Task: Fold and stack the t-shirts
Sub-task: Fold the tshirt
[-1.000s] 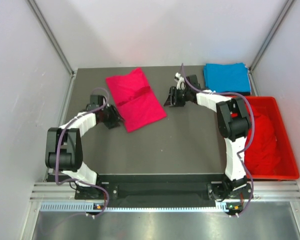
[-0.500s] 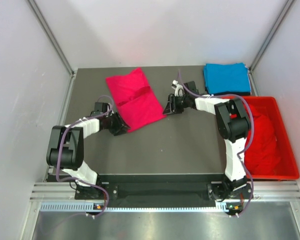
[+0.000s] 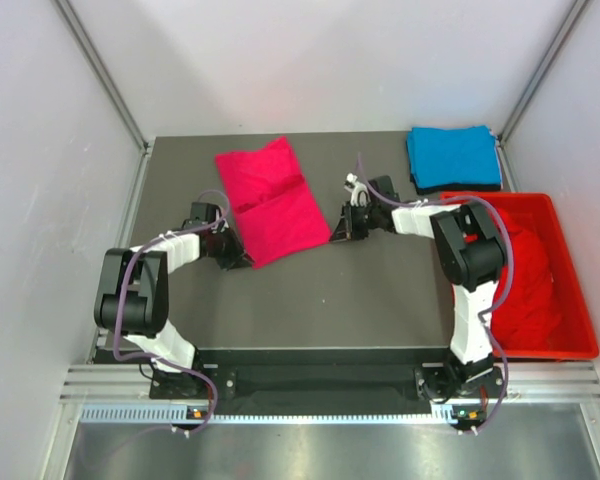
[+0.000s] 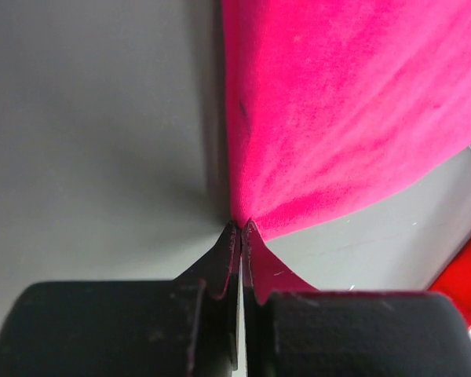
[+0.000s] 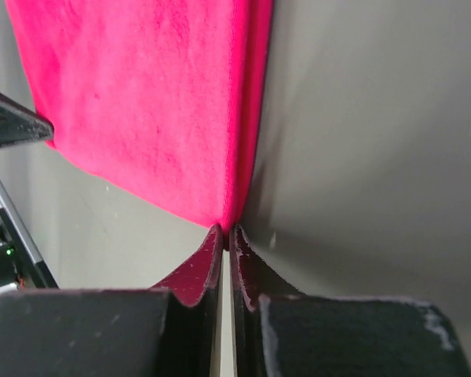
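Left fingers [image 4: 240, 234] pressed together, clamped on the near-left corner of the pink t-shirt [image 3: 273, 200]; in the left wrist view the cloth puckers straight into the tips. Right fingers [image 5: 224, 234] likewise together, pinching the near-right corner, with the fabric edge running into the seam between them.

From above, the left fingers sit at the shirt's 7 o'clock corner and the right fingers at its 4 o'clock corner. Both are low at the tabletop [image 3: 360, 300]. The left arm [image 3: 140, 290] bends out toward 9 o'clock, then reaches in. The right arm [image 3: 470, 250] stands tall and its forearm reaches toward 10 o'clock. Purple cables loop along both.

The pink t-shirt lies folded and flat, tilted, at about 11 o'clock from the tabletop's middle. A blue t-shirt [image 3: 453, 155] lies folded at 2 o'clock in the far right corner, well apart from the pink one. A red crate [image 3: 580, 325] sits at 3 o'clock on the right edge, holding bunched red t-shirts [image 3: 528, 285].

The right arm covers part of the crate's left side. How many red shirts are inside is unclear. The wrist views cut off most of the pink shirt.
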You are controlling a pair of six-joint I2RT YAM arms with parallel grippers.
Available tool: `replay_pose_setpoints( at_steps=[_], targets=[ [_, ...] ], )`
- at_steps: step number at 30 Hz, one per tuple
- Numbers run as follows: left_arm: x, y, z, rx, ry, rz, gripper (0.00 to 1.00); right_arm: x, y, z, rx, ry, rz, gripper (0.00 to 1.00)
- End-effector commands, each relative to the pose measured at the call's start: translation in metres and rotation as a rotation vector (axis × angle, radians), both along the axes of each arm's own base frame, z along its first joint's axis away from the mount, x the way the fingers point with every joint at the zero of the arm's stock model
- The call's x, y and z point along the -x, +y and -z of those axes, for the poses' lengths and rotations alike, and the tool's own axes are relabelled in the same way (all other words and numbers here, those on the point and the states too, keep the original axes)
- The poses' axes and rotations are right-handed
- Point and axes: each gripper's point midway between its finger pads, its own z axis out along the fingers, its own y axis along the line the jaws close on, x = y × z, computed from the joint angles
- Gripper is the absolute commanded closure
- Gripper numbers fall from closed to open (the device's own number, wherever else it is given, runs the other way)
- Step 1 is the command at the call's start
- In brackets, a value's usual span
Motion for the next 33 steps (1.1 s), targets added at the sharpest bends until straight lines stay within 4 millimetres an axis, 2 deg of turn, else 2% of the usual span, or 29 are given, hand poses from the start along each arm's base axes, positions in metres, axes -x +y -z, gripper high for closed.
replay_pose_setpoints(
  at_steps=[1, 2, 3, 4, 5, 6, 7, 8, 9, 10, 11, 12, 13, 16, 17, 19, 20, 22, 23, 25, 27, 28, 29, 31, 33],
  targets=[
    [0.008, 0.004, 0.000, -0.063, 0.030, 0.046, 1.00, 0.018, -0.004, -0.010, 0.011, -0.018, 0.021, 1.00],
    [0.014, 0.006, -0.001, -0.073, 0.047, 0.045, 1.00, 0.031, -0.010, 0.000, 0.021, 0.008, 0.030, 1.00],
    [0.017, 0.007, -0.001, -0.087, 0.050, 0.044, 1.00, 0.035, -0.011, -0.009, 0.008, -0.011, 0.040, 1.00],
    [0.022, 0.007, -0.002, -0.096, 0.054, 0.052, 1.00, 0.040, -0.015, -0.007, 0.024, -0.009, 0.055, 1.00],
    [0.031, 0.009, 0.001, -0.108, 0.088, 0.053, 1.00, 0.058, -0.023, 0.005, 0.050, 0.024, 0.058, 1.00],
    [0.036, 0.012, 0.001, -0.129, 0.103, 0.048, 0.99, 0.065, -0.027, -0.001, 0.054, 0.014, 0.065, 1.00],
    [0.041, 0.010, 0.000, -0.130, 0.117, 0.053, 0.96, 0.084, -0.035, 0.012, 0.081, 0.048, 0.068, 1.00],
    [0.048, 0.011, -0.002, -0.145, 0.138, 0.052, 0.89, 0.092, -0.040, 0.015, 0.094, 0.053, 0.070, 1.00],
    [0.050, 0.013, -0.005, -0.162, 0.137, 0.046, 0.87, 0.098, -0.043, 0.011, 0.097, 0.041, 0.076, 1.00],
    [0.052, 0.013, -0.007, -0.178, 0.132, 0.039, 0.86, 0.115, -0.052, 0.023, 0.123, 0.072, 0.080, 0.99],
    [0.054, 0.014, -0.014, -0.177, 0.105, 0.027, 0.86, 0.123, -0.055, 0.025, 0.128, 0.079, 0.079, 0.96],
    [0.055, 0.015, -0.019, -0.176, 0.096, 0.016, 0.81, 0.129, -0.056, 0.022, 0.120, 0.077, 0.087, 0.95],
    [0.054, 0.014, -0.024, -0.165, 0.080, 0.004, 0.77, 0.143, -0.060, 0.030, 0.125, 0.094, 0.084, 0.94],
    [0.043, 0.008, -0.050, -0.130, -0.017, 0.012, 0.69, 0.159, -0.064, 0.029, 0.120, 0.108, 0.102, 0.83],
    [0.033, 0.003, -0.064, -0.107, -0.064, 0.030, 0.67, 0.162, -0.066, 0.028, 0.121, 0.111, 0.112, 0.76],
    [0.019, -0.001, -0.076, -0.102, -0.118, 0.070, 0.64, 0.158, -0.067, 0.015, 0.111, 0.074, 0.134, 0.72],
    [0.010, -0.007, -0.082, -0.080, -0.126, 0.094, 0.64, 0.159, -0.070, 0.012, 0.124, 0.081, 0.142, 0.67],
    [-0.004, -0.015, -0.090, -0.056, -0.147, 0.138, 0.66, 0.146, -0.070, -0.008, 0.128, 0.025, 0.165, 0.64],
    [-0.007, -0.019, -0.080, -0.039, -0.106, 0.156, 0.67, 0.144, -0.071, -0.014, 0.133, 0.013, 0.168, 0.64],
    [-0.018, -0.024, -0.079, -0.029, -0.107, 0.186, 0.71, 0.135, -0.073, -0.034, 0.146, -0.033, 0.189, 0.63],
    [-0.027, -0.022, -0.066, -0.052, -0.078, 0.199, 0.73, 0.130, -0.075, -0.050, 0.143, -0.069, 0.200, 0.63],
    [-0.036, -0.022, -0.069, -0.061, -0.096, 0.200, 0.73, 0.124, -0.073, -0.061, 0.133, -0.096, 0.209, 0.63],
    [-0.042, -0.022, -0.065, -0.069, -0.095, 0.202, 0.74, 0.122, -0.072, -0.070, 0.121, -0.120, 0.213, 0.63],
    [-0.056, -0.023, -0.071, -0.078, -0.129, 0.207, 0.74, 0.116, -0.071, -0.082, 0.112, -0.147, 0.216, 0.63],
    [-0.063, -0.021, -0.065, -0.101, -0.120, 0.217, 0.74, 0.112, -0.070, -0.088, 0.111, -0.159, 0.217, 0.63]
  ],
)
